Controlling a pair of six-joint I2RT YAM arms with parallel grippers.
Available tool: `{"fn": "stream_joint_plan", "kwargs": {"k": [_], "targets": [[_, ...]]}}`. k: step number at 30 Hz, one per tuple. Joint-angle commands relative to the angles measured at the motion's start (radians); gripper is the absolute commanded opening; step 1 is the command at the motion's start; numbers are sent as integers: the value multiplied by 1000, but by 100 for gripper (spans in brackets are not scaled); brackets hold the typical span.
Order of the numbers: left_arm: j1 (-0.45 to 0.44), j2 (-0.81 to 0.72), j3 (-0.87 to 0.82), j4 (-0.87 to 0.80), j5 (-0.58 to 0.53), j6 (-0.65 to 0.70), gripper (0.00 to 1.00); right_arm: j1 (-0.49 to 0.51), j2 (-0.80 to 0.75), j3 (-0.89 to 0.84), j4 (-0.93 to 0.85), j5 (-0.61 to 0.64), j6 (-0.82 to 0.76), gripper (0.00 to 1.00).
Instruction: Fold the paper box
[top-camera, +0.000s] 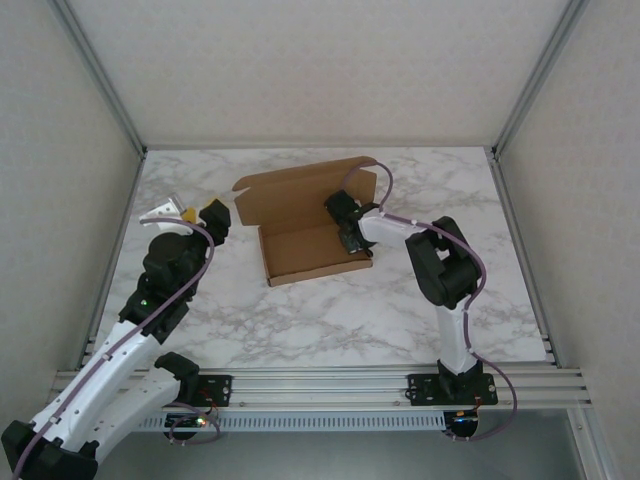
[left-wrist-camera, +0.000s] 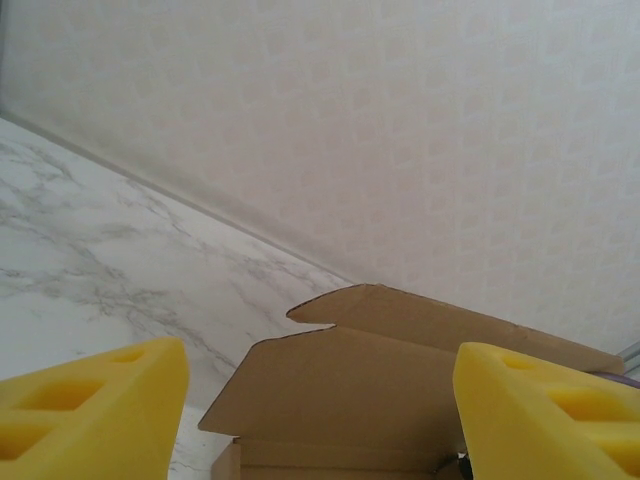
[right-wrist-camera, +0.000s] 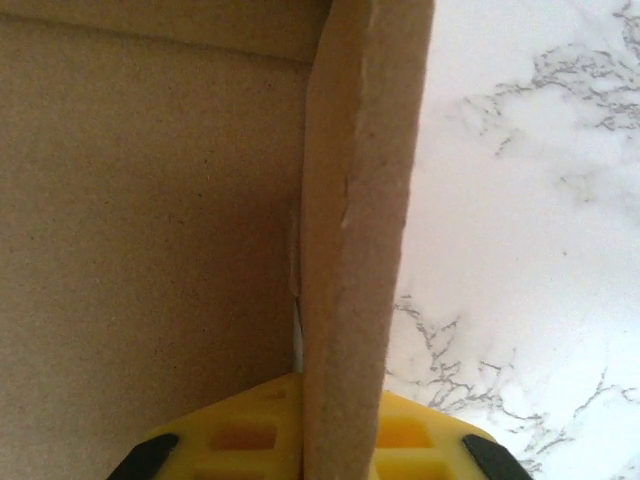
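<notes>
Closest to the top camera, at 6 o'clock, the left arm (top-camera: 150, 290) and right arm (top-camera: 445, 270) rise from their mounts on the near rail (top-camera: 330, 385). Beyond them spreads the marble-patterned bench (top-camera: 330, 320). Around its middle, a little toward 12 o'clock, lies the paper box (top-camera: 300, 225). It is a shallow brown tray turned slightly askew, with its lid raised along the 12 o'clock side and a side tab of the lid jutting toward 9 o'clock.

The right end effector (top-camera: 350, 235) reaches down at the tray's 3 o'clock wall and is clamped on it. In the right wrist view the upright cardboard wall runs between the right fingers (right-wrist-camera: 240, 435), with tray floor at 9 o'clock of it and bare bench at 3 o'clock.

The left end effector (top-camera: 200, 213) hangs at 9 o'clock of the box, apart from it. The left fingers (left-wrist-camera: 90, 410) are spread wide and aimed at the raised lid.
</notes>
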Motion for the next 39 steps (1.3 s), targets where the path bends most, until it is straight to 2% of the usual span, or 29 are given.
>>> {"fn": "stream_joint_plan", "kwargs": {"k": [1, 3, 7, 9, 11, 14, 16, 17, 19, 20, 21, 24, 25, 26, 28, 30, 32, 34, 36, 39], "targets": [[-10, 5, -15, 24, 10, 10, 72, -4, -41, -70, -22, 36, 7, 26], [-10, 11, -14, 28, 26, 20, 74, -7, -98, -107, 30, -3, -2, 42], [-10, 28, 0, 39, 34, 4, 76, -7, -238, -186, 135, -85, -38, 63], [-10, 40, 9, 44, 25, 10, 77, -6, -308, -211, 164, -110, -51, 69], [-10, 47, 11, 58, -1, 16, 77, -6, -403, -262, 222, -147, -68, 71], [-7, 65, 8, 106, -64, 7, 76, -6, -570, -344, 316, -200, -89, 69], [-6, 91, 23, 122, -140, -40, 73, -7, -675, -380, 383, -188, -79, 69], [-4, 100, 29, 140, -183, -17, 72, -7, -713, -390, 419, -177, -75, 69], [7, 103, 28, 187, -212, 13, 67, -12, -783, -427, 532, -239, -138, 70], [16, 107, 25, 215, -212, 31, 67, -14, -805, -449, 582, -317, -216, 73], [24, 122, 33, 221, -208, 55, 68, -14, -795, -433, 562, -337, -252, 73], [31, 209, 108, 157, -200, 145, 75, -18, -691, -245, 400, -263, -273, 66], [35, 230, 119, 149, -205, 161, 76, -31, -697, -252, 418, -311, -306, 67], [39, 246, 122, 151, -200, 168, 77, -53, -733, -298, 493, -420, -343, 68], [55, 248, 105, 184, -143, 174, 78, -107, -779, -369, 650, -494, -379, 69], [77, 233, 75, 232, -76, 157, 78, -188, -777, -401, 729, -577, -429, 72], [89, 224, 44, 269, -30, 145, 77, -311, -742, -423, 800, -739, -446, 72], [97, 226, 25, 316, -38, 142, 77, -420, -705, -435, 843, -912, -470, 73], [119, 227, 3, 353, -43, 134, 78, -499, -656, -433, 884, -1033, -462, 73], [184, 259, -13, 398, -43, 95, 78, -519, -565, -383, 811, -1160, -566, 73]]}}
